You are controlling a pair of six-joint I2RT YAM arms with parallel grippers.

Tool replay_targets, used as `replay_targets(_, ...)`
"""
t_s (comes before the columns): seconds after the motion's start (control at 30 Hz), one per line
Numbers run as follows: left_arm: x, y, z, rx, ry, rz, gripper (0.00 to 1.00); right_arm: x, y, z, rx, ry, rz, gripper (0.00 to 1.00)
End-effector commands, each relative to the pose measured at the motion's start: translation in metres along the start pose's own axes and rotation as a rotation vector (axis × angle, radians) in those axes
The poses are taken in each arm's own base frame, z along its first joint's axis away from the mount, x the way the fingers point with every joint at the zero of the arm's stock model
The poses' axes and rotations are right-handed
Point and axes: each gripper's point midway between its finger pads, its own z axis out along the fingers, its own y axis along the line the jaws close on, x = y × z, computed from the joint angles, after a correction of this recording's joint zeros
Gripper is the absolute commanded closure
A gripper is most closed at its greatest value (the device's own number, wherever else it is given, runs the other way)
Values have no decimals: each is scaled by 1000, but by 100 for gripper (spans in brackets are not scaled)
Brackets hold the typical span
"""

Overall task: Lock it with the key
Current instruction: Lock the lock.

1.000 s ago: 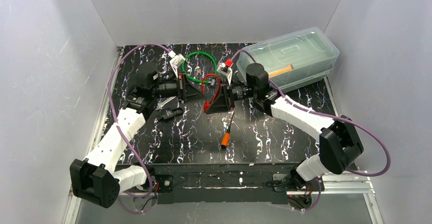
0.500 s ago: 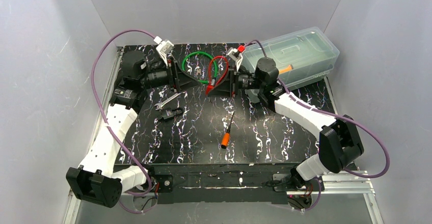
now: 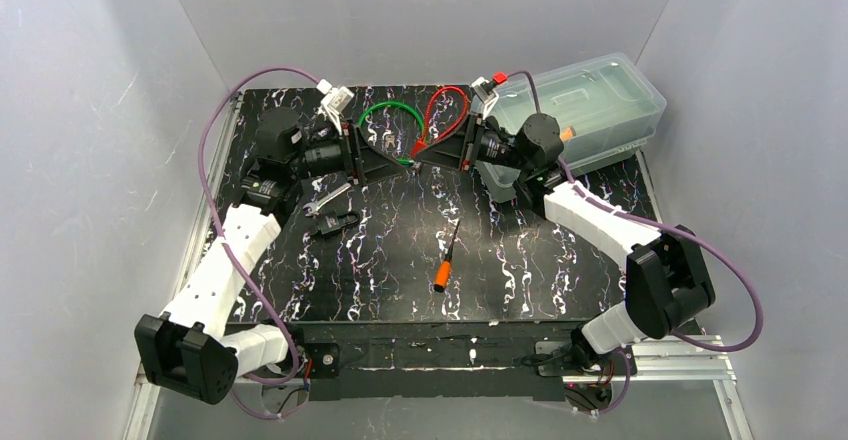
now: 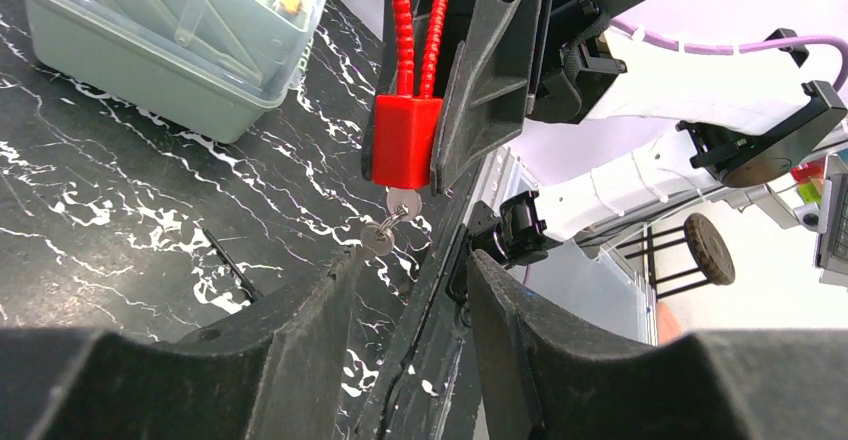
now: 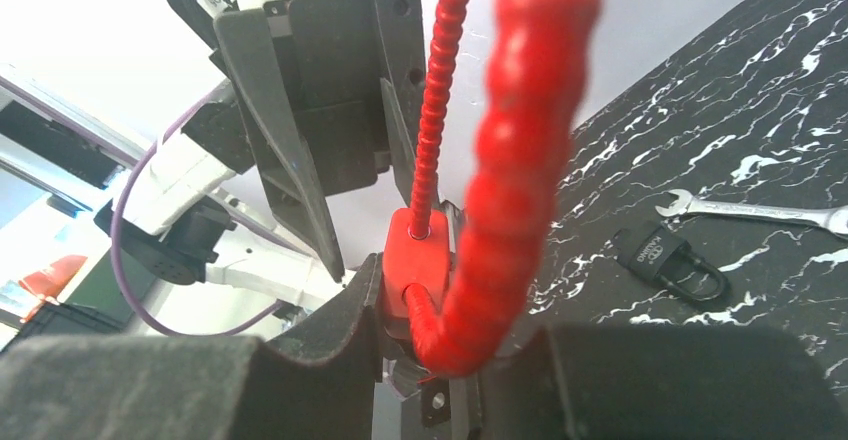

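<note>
Aloft, red lock (image 4: 405,140), tabletop padlock (image 5: 668,257) (print blurred)

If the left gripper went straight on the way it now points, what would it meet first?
The left gripper would most likely meet the key dangling under the red lock body held by the right gripper, though depth is unclear.

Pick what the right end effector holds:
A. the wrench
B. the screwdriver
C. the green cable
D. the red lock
D: the red lock is clamped in the right end effector, while the screwdriver and wrench lie loose on the table.
</note>
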Motion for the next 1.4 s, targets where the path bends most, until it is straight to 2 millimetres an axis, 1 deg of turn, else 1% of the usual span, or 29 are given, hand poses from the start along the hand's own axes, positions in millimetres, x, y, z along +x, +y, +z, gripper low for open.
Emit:
replay_targets(0.0,-7,-6,6,22,-11,67,57,-19,23,1,-67,-79,-44,99)
replay_targets(0.27,-6,-7,13,31,2,77,63,-17,21,3,-73,-82,-29,99)
replay_targets(0.57,-3,-13,18,56,18,88,63,-11,17,5,-69,-72,-17,99)
replay_targets(0.97,-5,-13,22,50,15,91,66,-5,14,8,-67,-61,-8,99)
replay_targets(1.17,-3,-8,24,32,13,63,86,-5,17,8,-78,-59,-12,99)
replay_targets(1.33,-2,-11,26,63,23,19,99,-3,23,6,-101,-58,-27,99)
replay_targets(1.37,0,-12,26,71,26,11,100,-4,26,5,-112,-60,-33,99)
